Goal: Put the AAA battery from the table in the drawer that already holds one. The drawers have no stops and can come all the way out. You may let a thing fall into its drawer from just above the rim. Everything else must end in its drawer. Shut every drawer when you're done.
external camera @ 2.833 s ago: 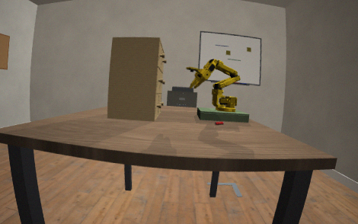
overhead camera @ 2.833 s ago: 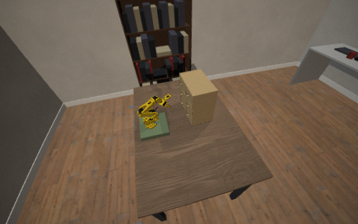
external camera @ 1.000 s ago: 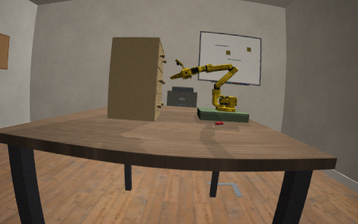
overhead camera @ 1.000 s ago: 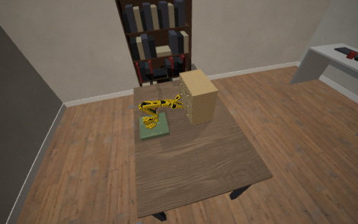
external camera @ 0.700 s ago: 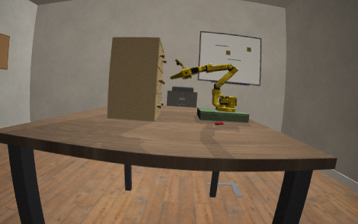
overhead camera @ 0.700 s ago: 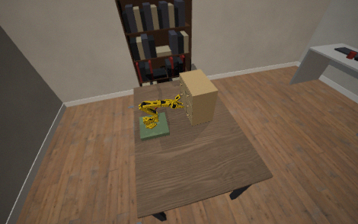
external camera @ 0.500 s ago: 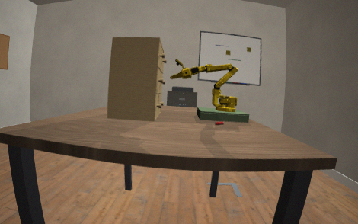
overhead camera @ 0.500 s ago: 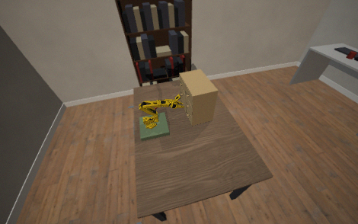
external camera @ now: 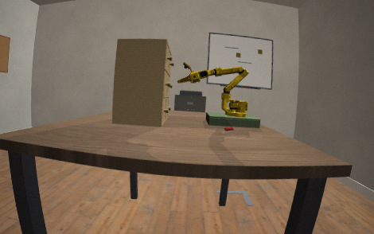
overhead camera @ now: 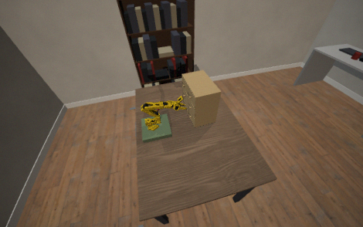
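A tall tan drawer cabinet stands on the wooden table, and it also shows in the exterior view. Its drawers face the arm, and all look pushed in, with small knobs sticking out. My yellow arm reaches level from its green base toward the upper drawers. My gripper is partly open and empty, just short of the drawer fronts; it also shows in the top view. A small red thing, likely the AAA battery, lies on the table in front of the green base.
A bookshelf stands behind the table's far end. A dark box sits behind the cabinet and arm. A white desk is far off to the right.
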